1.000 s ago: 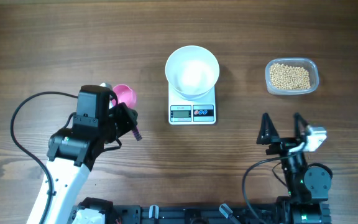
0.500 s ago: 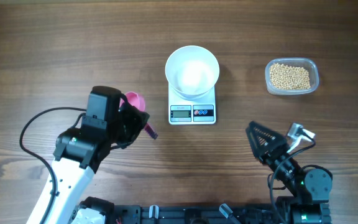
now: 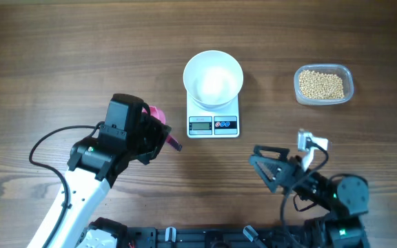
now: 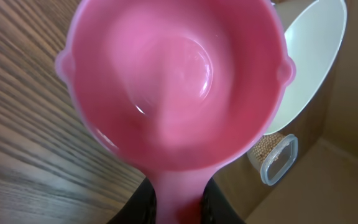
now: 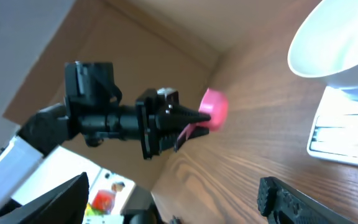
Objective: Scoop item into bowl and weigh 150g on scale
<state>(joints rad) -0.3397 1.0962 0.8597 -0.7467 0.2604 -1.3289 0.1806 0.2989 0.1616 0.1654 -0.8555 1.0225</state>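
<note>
Overhead: left gripper [image 3: 156, 135] clamps pink scoop [image 3: 158, 114] by its handle, cup empty, held out for right gripper to take. Right gripper [image 3: 260, 158] is spread wide, holding nothing. Beans [image 3: 322, 84] wait in clear tub [image 3: 299, 88], right of scale [image 3: 213, 125]. Bowl [image 3: 213, 79] sits on scale.

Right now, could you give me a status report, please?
Left gripper shut on pink scoop, empty. Right gripper open. Bowl empty on scale; beans in tub. Scale between scoop and tub.
</note>
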